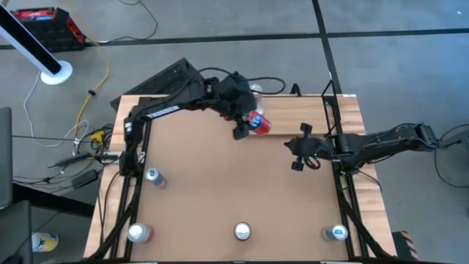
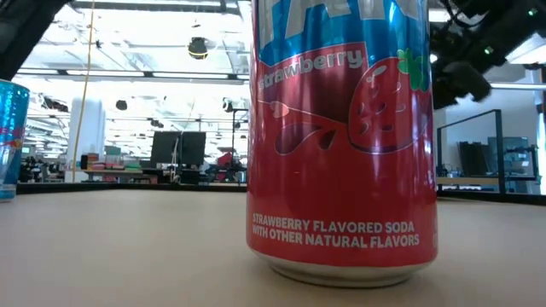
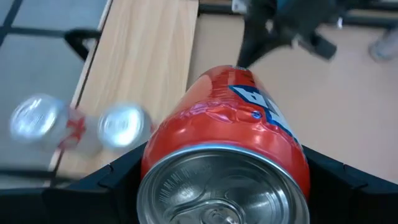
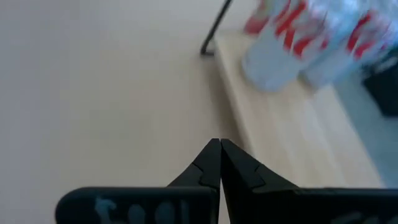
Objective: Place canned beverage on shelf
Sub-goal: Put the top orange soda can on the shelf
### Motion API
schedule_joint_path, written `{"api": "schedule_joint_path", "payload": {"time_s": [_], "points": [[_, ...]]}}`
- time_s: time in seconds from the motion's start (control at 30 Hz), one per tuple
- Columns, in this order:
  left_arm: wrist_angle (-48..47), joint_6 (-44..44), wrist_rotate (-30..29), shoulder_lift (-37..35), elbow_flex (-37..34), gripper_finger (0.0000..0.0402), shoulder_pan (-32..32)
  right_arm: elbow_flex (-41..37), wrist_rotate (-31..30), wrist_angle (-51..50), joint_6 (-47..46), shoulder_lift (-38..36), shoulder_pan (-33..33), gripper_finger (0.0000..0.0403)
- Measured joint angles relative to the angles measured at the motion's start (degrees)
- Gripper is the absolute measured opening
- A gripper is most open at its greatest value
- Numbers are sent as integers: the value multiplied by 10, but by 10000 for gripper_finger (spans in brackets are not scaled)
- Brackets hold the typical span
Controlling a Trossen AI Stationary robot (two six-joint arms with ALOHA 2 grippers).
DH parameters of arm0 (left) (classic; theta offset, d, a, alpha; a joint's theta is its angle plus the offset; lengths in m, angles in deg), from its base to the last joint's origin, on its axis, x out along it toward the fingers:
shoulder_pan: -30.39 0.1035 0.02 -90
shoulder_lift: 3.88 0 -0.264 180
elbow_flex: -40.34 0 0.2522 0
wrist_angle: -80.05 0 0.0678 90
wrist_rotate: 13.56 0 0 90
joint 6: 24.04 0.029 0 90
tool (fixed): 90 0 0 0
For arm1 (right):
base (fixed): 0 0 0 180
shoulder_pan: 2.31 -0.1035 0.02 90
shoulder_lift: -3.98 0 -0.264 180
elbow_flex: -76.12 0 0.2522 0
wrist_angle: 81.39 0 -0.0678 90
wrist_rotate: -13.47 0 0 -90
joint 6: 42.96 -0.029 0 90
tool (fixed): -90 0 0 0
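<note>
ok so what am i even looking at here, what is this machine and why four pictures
It is a robot with two dark arms at a table, each ending in a two-finger gripper. One camera looks down from above, one sits at table height, and one rides on each wrist. The left gripper holds a red can, tilted, by the shelf, where two pale cans already stand. The right gripper waits shut near the shelf. Four more cans stand on the table.

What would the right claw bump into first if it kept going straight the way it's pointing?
Probably the shelf: the shut right gripper aims at its near edge, with the white-and-red cans standing on it just beyond. Depth is hard to judge, so it might skim the tabletop first.
</note>
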Motion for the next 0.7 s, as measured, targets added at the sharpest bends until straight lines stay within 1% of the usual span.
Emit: {"api": "schedule_joint_path", "payload": {"time_s": [0.1,0.2,0.33,0.4,0.47,0.57,0.63,0.7], "points": [[-65,-1,-14,-20,0,288,-15,1,0,55,23,2,0,33],[-130,-17,-21,-30,0,288,-34,1,0,106,25,12,0,33],[-187,-31,-60,-33,-3,288,-64,0,4,185,25,27,0,33],[-190,-32,-76,-33,-21,288,-81,0,17,230,25,40,0,33],[-186,-24,-80,-33,-36,288,-93,0,55,262,26,55,0,34],[-168,-10,-88,-33,-64,288,-107,0,141,320,42,85,0,38],[-155,-5,-85,-32,-74,288,-111,0,214,363,49,108,-2,45],[-147,-4,-88,-32,-82,288,-112,0,286,401,87,132,-4,50]]}}
